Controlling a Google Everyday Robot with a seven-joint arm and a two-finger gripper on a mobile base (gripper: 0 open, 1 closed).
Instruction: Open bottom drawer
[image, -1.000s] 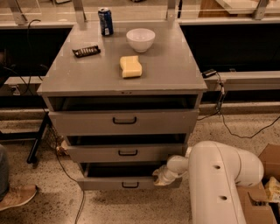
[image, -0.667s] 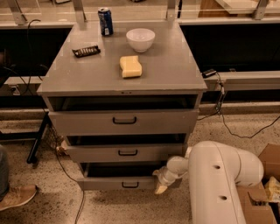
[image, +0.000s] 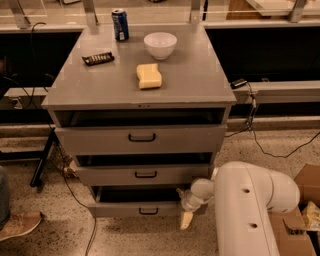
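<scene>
Where grey metal bottom drawer (image: 117, 210) ends, pincer (image: 186, 218)

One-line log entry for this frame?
gripper: low, at right end of narrow grey metal bottom drawer | black loop handle: not gripped

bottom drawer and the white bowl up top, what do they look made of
Bottom drawer: seemingly painted sheet metal, matte grey, with a flat thin front and a black loop handle. Bowl: likely glazed ceramic, though plastic is possible; glossy white with soft highlights. The gripper sits low beside one end of the drawer's front.
</scene>
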